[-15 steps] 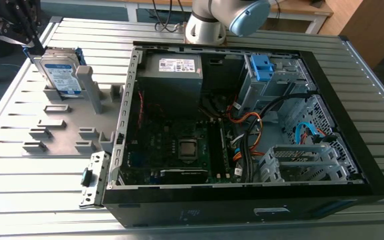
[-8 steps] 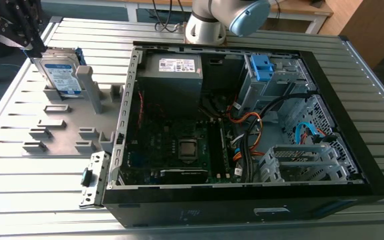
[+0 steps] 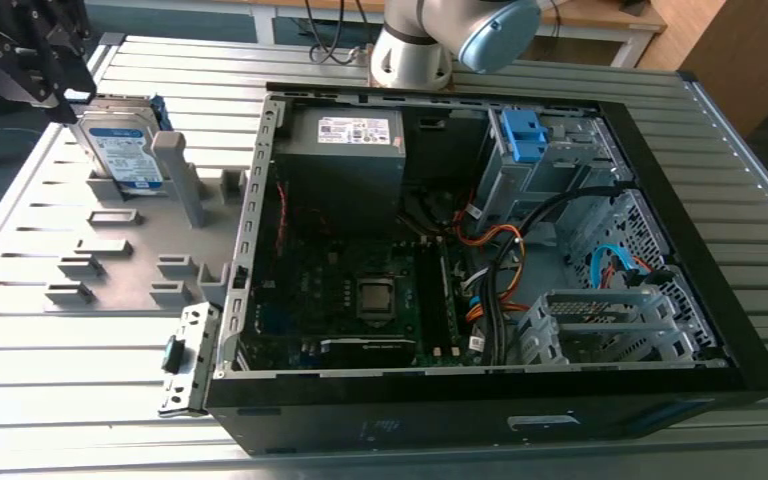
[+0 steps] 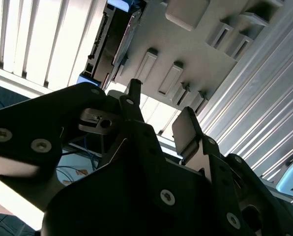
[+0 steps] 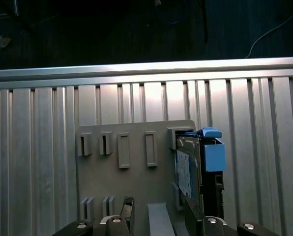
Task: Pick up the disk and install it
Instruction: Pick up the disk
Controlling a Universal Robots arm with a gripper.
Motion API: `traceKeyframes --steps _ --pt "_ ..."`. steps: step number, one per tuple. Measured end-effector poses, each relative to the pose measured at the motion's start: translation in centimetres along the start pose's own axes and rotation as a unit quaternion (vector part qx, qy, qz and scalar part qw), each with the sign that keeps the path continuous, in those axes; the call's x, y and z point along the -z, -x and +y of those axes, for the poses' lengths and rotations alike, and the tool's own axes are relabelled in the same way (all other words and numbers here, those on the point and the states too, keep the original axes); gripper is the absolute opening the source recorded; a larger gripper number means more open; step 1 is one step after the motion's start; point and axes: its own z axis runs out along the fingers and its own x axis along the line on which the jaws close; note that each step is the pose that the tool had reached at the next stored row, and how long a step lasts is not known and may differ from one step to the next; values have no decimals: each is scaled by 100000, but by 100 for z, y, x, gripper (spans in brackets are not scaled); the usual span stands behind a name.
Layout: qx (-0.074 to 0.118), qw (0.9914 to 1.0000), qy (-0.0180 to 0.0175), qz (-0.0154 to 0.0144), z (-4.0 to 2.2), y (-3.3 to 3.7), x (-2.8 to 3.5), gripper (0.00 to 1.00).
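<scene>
While the claw [image 5: 160, 202] hangs partly open, the flat silver disk [image 3: 124, 150], blue-framed, stands on edge in the grey slotted holder [image 3: 117, 262].

1. You've got the open computer case [image 3: 744, 330] lying on the ribbed bench [image 3: 758, 200].
2. Inside, you see a grey power supply [image 3: 344, 150] above the motherboard [image 3: 344, 290], with orange cables [image 3: 504, 240] beside them.
3. The grey slotted holder plate [image 3: 104, 270] sits at the exterior view's left.
</scene>
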Motion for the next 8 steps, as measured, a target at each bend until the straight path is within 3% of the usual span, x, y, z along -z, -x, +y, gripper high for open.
traceKeyframes --steps 8 --pt "3 100000 -2 2 0 0 0 53"
